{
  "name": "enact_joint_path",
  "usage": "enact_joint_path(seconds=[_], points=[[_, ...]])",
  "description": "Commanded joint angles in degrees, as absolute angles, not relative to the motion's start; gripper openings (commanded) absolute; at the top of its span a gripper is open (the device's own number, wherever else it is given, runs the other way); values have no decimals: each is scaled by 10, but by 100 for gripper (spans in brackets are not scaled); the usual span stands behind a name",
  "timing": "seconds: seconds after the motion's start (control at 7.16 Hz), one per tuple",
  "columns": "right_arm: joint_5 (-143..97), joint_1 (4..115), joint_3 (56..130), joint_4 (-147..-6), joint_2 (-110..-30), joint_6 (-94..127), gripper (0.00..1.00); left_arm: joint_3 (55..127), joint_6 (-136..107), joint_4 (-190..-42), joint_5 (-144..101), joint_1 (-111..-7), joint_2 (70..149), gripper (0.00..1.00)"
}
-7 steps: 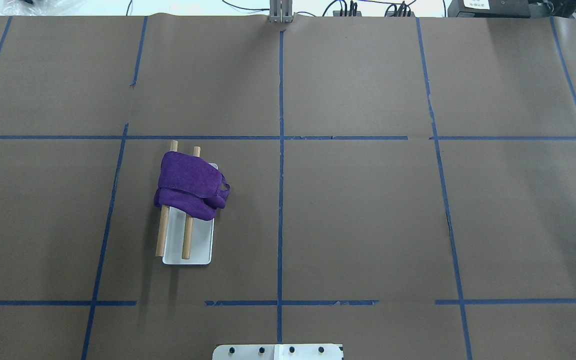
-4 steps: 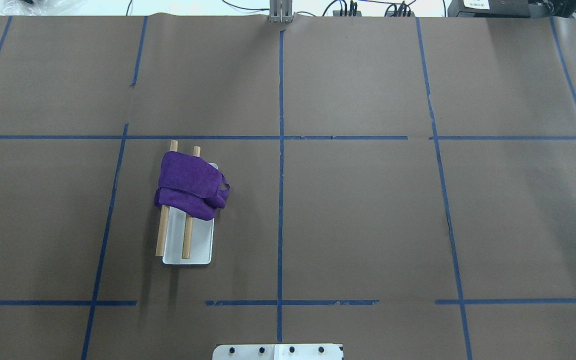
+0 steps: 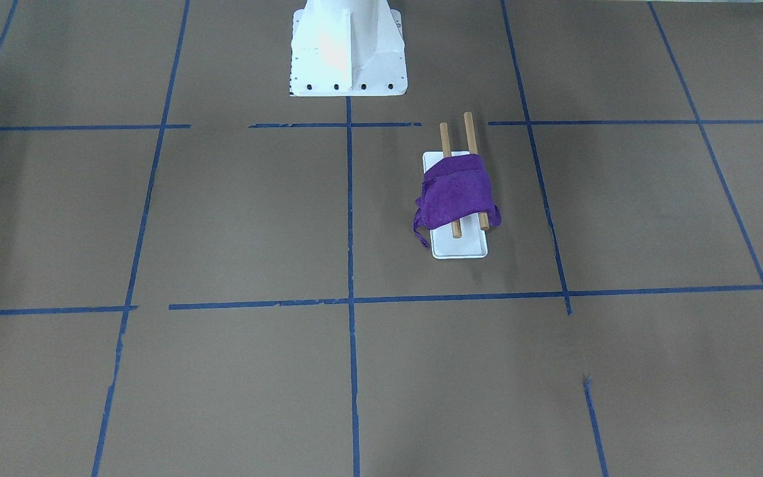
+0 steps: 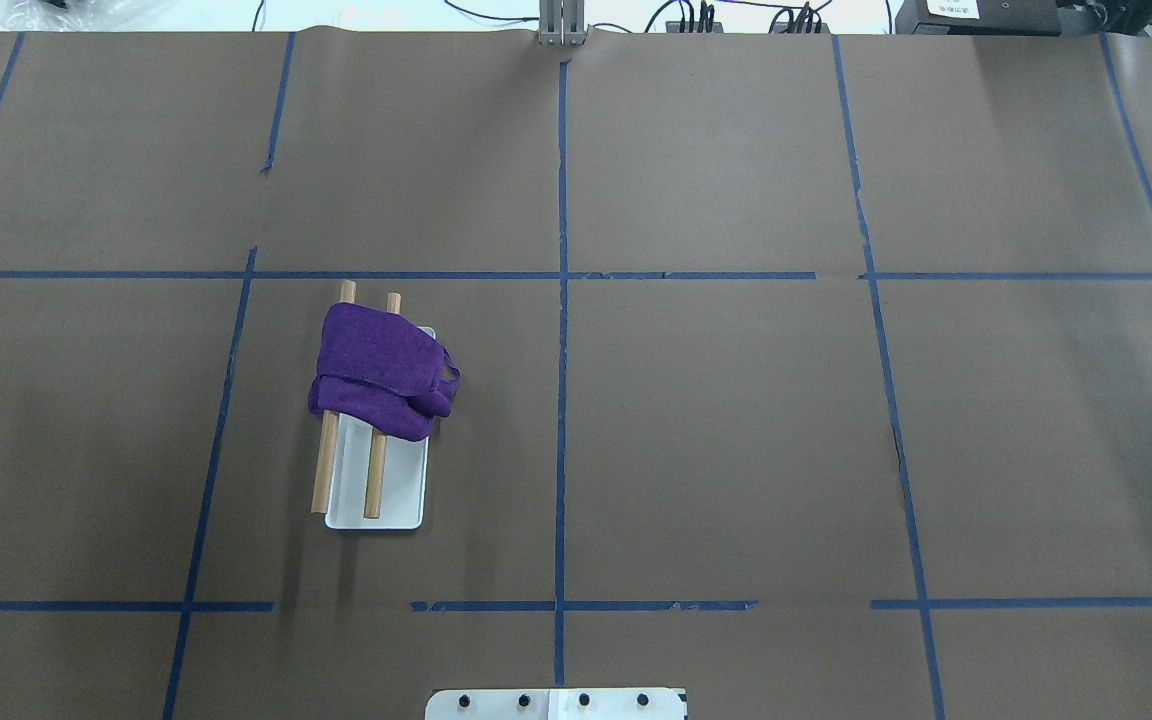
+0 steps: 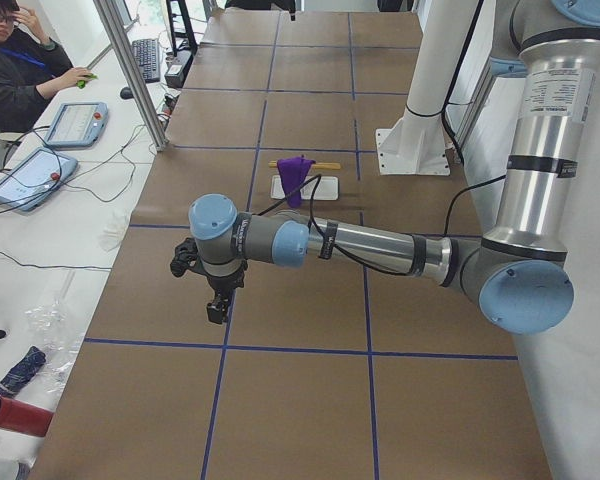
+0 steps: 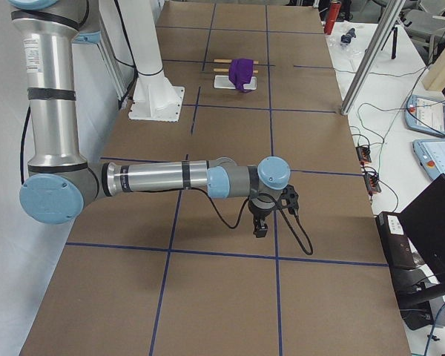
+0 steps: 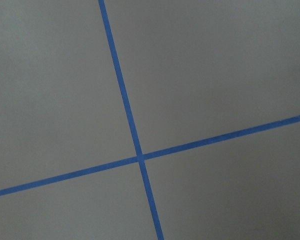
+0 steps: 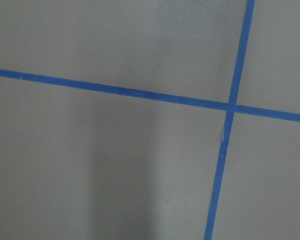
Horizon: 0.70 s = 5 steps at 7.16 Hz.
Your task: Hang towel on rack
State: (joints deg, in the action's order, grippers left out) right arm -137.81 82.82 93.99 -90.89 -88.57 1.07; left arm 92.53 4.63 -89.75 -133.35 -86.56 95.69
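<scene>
A purple towel (image 4: 381, 370) lies bunched over the two wooden rods (image 4: 372, 480) of a rack with a white base (image 4: 401, 495), left of the table's middle. It also shows in the front view (image 3: 456, 192), with the base (image 3: 461, 246) under it. My left gripper (image 5: 216, 310) hangs over the table's left end, far from the rack. My right gripper (image 6: 260, 228) hangs over the right end. Both show only in the side views, so I cannot tell whether they are open or shut. The wrist views show only brown paper and blue tape.
Brown paper with a blue tape grid (image 4: 562, 300) covers the table. The robot's white base (image 3: 347, 46) stands at the near edge. Cables and boxes (image 4: 986, 15) line the far edge. An operator (image 5: 20, 60) sits beyond the table's far edge, toward the right end.
A dark piece of my left arm at the overhead view's left edge a second ago has moved out of that view. The towel and rack have not moved.
</scene>
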Motion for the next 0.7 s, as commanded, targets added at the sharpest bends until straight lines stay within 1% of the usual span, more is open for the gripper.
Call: enact_joint_path(seconds=[0.0,0.42,0.56], points=[[-1377,828,944,-909,-888,35,100,917,18,-901,-1336,-867,939,100],[-1383,832,923,-910,-887,37,100,921,18,-900,-1335,-868,935,100],[-1389,852,917,-910,-887,35,100,921,18,-900,-1335,-870,935,100]])
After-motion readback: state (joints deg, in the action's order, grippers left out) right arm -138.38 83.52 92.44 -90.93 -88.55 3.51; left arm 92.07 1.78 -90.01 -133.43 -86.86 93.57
